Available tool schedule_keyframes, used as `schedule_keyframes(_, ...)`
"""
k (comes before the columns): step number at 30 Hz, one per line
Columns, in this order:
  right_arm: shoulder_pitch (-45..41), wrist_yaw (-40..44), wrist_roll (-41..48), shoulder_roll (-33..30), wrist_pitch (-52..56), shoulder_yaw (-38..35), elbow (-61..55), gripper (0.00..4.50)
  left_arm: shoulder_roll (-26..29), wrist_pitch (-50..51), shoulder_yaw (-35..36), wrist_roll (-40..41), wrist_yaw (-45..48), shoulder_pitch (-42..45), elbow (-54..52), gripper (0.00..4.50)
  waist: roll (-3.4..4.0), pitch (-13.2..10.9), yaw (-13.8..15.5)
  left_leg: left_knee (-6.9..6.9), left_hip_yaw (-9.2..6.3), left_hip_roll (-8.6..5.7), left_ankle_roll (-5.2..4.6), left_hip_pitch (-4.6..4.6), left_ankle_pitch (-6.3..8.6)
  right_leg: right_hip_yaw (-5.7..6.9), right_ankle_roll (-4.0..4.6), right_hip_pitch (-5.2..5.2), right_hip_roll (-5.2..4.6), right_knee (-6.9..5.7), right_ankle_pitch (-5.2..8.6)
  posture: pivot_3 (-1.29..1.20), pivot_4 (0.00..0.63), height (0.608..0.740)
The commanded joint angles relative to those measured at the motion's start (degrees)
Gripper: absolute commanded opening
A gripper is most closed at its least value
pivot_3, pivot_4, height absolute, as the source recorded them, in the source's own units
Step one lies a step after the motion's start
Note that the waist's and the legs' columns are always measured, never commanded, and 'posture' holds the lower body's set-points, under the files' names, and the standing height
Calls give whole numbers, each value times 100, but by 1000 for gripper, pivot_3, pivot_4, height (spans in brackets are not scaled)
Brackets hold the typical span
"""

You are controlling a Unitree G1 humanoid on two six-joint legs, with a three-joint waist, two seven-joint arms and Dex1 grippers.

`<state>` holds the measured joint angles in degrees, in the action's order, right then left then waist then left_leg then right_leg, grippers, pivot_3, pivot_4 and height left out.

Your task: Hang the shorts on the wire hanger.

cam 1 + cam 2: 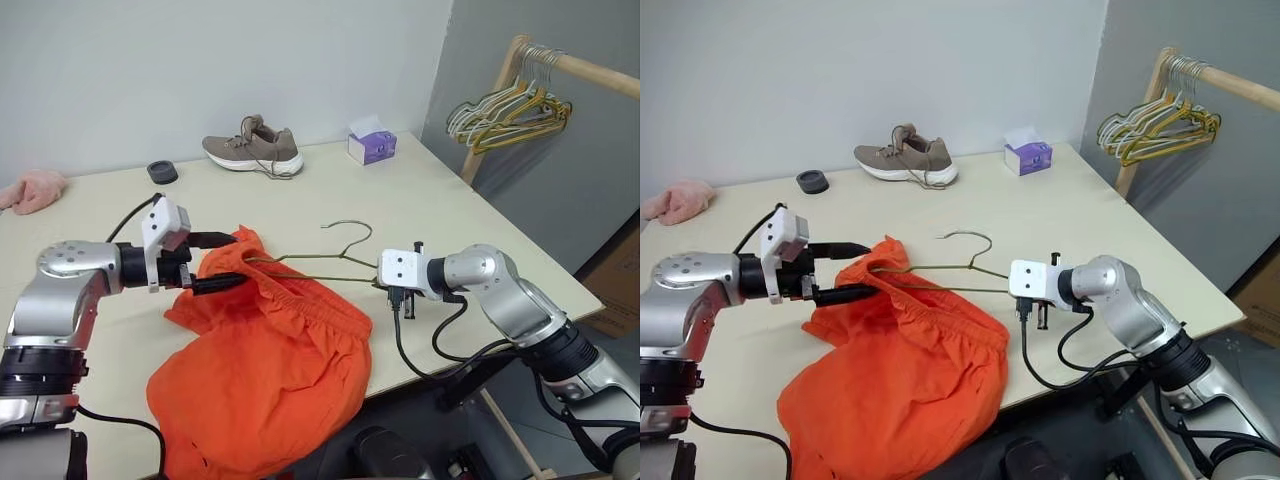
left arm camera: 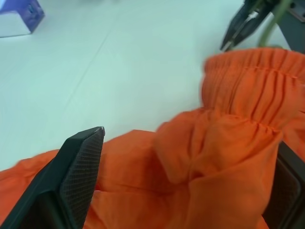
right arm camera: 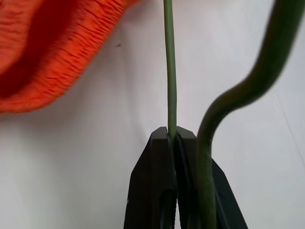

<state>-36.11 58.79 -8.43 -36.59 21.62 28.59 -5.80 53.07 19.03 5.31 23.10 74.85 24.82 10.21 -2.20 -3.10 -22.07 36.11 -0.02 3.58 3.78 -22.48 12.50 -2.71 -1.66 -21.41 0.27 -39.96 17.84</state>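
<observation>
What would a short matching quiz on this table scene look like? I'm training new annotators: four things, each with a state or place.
1. bright orange fabric shorts
2. thin dark olive-grey wire hanger
3. left gripper
4. beige lace-up shoe

a. open
b. pinched in the shut right gripper
c. far side of the table, near the wall
d. draped over the near table edge

Pairs: 1-d, 2-b, 3-a, 4-c

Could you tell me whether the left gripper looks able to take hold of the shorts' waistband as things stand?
Probably yes: the left gripper is open, its fingers either side of the shorts fabric. The right gripper holds the wire hanger with its far end inside the waistband.
</observation>
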Motion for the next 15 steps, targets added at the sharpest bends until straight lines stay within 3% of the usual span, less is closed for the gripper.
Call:
schedule_keyframes(1, -58, 287, -108, -170, -102, 41, -206, 0, 286, -342, -52, -184, 379, 21, 26, 4430, 1, 0, -5, 0, 1, 0, 0, 1, 0, 0, 0, 0, 0, 0, 0, -324, 0, 740)
schedule_keyframes(15, -217, 440, -478, 1, -271, 204, -132, 0, 165, -412, -512, -242, 863, -416, -691, 4430, 0, -1, -3, 1, -2, 1, 0, 2, 0, 0, 0, 1, 0, -2, 0, -329, 0, 740)
